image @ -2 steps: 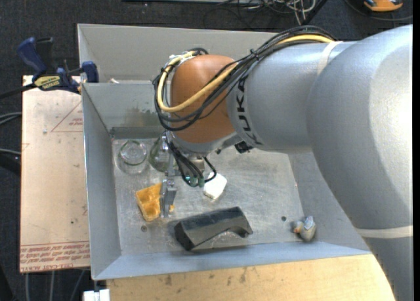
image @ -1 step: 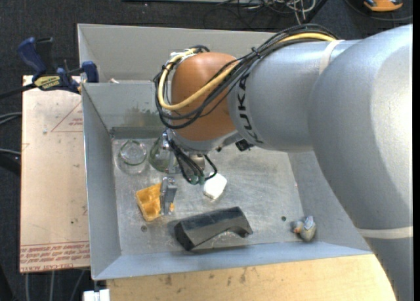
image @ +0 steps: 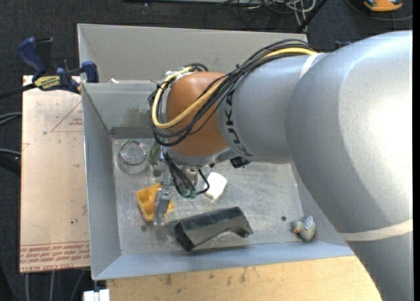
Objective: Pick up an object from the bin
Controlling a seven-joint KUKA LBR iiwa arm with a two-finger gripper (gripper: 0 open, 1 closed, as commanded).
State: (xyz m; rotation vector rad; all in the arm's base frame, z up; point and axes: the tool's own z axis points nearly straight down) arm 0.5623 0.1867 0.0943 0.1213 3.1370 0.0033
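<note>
My gripper (image: 161,205) reaches down under the arm's wrist at the bin's left side and stands right on a yellow-orange crumpled thing (image: 148,201); I cannot tell whether it grips it. A white blocky thing (image: 216,185) lies just to the right of the gripper, partly under the wrist. In front of it, near the bin's front wall, lies a long dark grey thing (image: 211,227).
A clear round glass-like thing (image: 132,154) sits at the back left of the bin floor. A small grey and orange thing (image: 304,228) lies in the front right corner. The arm and its orange cover with cables hide the bin's middle and right.
</note>
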